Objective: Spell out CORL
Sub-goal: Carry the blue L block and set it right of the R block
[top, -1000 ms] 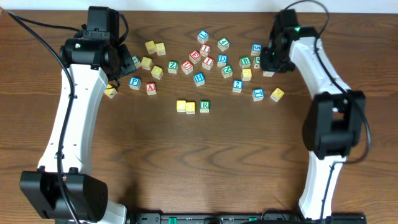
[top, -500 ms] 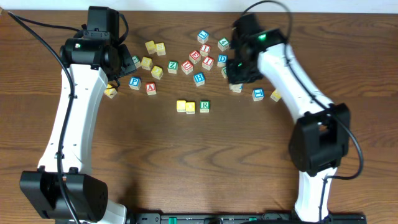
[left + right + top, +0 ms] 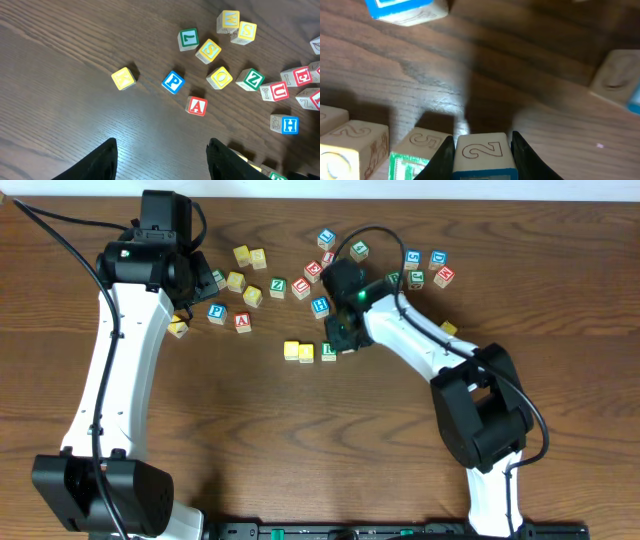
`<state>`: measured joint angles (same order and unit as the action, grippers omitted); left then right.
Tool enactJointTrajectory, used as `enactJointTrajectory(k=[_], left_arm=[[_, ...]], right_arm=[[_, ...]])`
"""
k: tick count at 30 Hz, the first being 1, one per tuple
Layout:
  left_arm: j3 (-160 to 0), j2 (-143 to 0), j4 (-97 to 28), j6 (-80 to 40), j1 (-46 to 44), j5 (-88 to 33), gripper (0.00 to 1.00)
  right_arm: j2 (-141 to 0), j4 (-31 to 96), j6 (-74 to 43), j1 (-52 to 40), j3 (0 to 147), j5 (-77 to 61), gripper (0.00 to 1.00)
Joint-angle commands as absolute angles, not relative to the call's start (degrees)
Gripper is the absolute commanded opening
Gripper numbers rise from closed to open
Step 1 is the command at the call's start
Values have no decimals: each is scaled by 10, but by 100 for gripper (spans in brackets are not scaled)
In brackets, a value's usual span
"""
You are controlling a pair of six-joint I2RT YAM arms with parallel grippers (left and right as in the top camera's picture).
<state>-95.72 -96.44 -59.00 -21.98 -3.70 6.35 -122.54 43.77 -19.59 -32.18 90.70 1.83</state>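
Observation:
My right gripper (image 3: 345,340) is shut on a small wooden cube (image 3: 482,150) with an outlined 2 on its side and a blue-edged face. Its letter is out of sight. The cube hangs close on the right of the green R cube (image 3: 328,352) (image 3: 412,155), which ends a short row with two yellow-topped cubes (image 3: 291,350) (image 3: 306,354). I cannot tell whether the held cube touches the table. My left gripper (image 3: 161,150) (image 3: 205,278) is open and empty at the back left, high over scattered cubes.
Loose letter cubes lie scattered across the back of the table, among them a blue H (image 3: 319,306), a green Z (image 3: 277,284) and a red one (image 3: 443,276). A blue P (image 3: 173,82), a red A (image 3: 197,106) and a yellow cube (image 3: 123,78) lie near the left gripper.
The right arm has swung left from the back-right cubes to the row's right end, carrying its cube. The left arm has not moved.

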Motion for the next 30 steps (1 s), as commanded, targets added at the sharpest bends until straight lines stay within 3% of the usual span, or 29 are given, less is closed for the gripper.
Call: enactJointTrajectory(k=[1, 4, 10, 14, 30], left_arm=[[-958, -962, -593, -208, -36, 67, 56], [-958, -962, -593, -208, -36, 67, 56], [-958, -962, -593, -208, -36, 67, 56], [-958, -962, -593, -208, -36, 67, 56], [-957, -962, -608, -208, -36, 63, 56]], right_arm=[[-1229, 418, -211, -334, 880, 36, 13], [-1229, 415, -212, -334, 878, 39, 15], [-1229, 416, -212, -334, 879, 39, 33], [-1229, 420, -212, -334, 884, 39, 37], [-1147, 531, -223, -294, 964, 29, 43]])
